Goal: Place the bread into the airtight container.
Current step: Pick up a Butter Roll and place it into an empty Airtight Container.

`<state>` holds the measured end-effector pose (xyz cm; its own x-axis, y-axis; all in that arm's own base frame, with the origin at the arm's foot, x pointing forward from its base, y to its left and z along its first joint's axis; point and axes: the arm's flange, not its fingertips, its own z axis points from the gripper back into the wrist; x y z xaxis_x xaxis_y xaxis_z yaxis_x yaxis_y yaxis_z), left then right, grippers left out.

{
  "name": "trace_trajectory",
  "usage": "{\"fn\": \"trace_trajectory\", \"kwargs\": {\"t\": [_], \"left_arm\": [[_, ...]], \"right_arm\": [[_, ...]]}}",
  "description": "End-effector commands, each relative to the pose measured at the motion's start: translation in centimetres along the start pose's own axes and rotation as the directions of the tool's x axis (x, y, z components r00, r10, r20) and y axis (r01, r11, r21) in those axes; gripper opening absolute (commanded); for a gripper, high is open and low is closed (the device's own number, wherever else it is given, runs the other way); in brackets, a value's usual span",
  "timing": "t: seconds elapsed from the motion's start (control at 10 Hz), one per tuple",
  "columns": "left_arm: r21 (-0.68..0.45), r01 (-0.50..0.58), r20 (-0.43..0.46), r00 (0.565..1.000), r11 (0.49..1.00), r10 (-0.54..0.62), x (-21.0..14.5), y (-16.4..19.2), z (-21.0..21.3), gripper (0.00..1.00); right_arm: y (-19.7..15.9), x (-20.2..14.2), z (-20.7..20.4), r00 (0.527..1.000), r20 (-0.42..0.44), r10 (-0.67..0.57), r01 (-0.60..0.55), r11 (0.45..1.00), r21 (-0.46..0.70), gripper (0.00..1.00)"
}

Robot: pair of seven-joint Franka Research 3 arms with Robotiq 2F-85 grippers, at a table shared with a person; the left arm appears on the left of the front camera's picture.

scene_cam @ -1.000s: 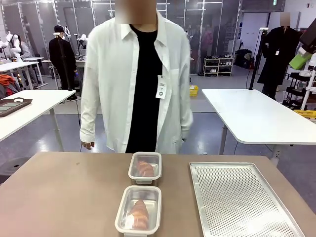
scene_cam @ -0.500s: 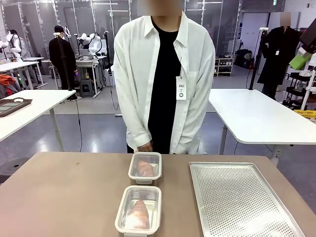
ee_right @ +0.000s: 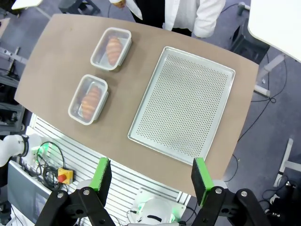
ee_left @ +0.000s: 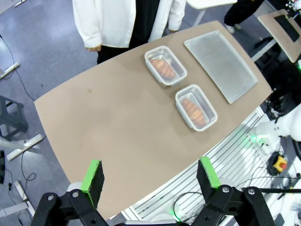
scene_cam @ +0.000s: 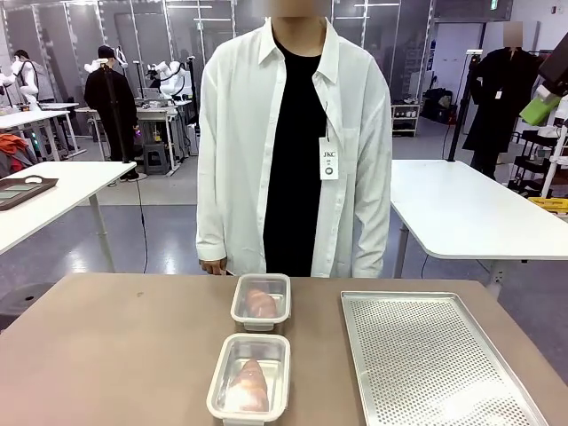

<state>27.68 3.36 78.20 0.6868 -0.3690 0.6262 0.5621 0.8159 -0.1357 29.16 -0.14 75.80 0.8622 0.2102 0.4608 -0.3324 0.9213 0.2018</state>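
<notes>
While both arms hang high above the table (scene_cam: 115,355), the left gripper (ee_left: 149,178) and the right gripper (ee_right: 151,178) have their jaws spread and hold nothing. On the table, the near container (scene_cam: 249,378) has a piece of bread (scene_cam: 249,383) lying inside it, and just beyond it the far container (scene_cam: 261,302) holds another. Beside them to the right, the perforated metal tray (scene_cam: 435,355) is bare. Across the table stands a person (scene_cam: 293,142), one hand (scene_cam: 212,266) near the edge. I'd judge the loading done; what's left seems to be lids, though none is visible.

The badge (scene_cam: 329,158) clipped to the person's white shirt reads "JKC".
</notes>
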Motion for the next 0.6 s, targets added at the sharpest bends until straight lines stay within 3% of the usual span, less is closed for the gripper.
{"fn": "trace_trajectory", "kwargs": {"t": [0.0, 0.5], "left_arm": [[-0.005, 0.023, -0.004, 1.0, 1.0, -0.023, 0.01, 0.07, 0.13, 1.0], [-0.005, 0.023, -0.004, 1.0, 1.0, -0.023, 0.01, 0.07, 0.13, 1.0]], "right_arm": [[-0.23, 0.03, 0.25, 1.0, -0.013, 0.016, -0.016, 1.0, -0.01, 0.85], [-0.23, 0.03, 0.25, 1.0, -0.013, 0.016, -0.016, 1.0, -0.01, 0.85]]}}
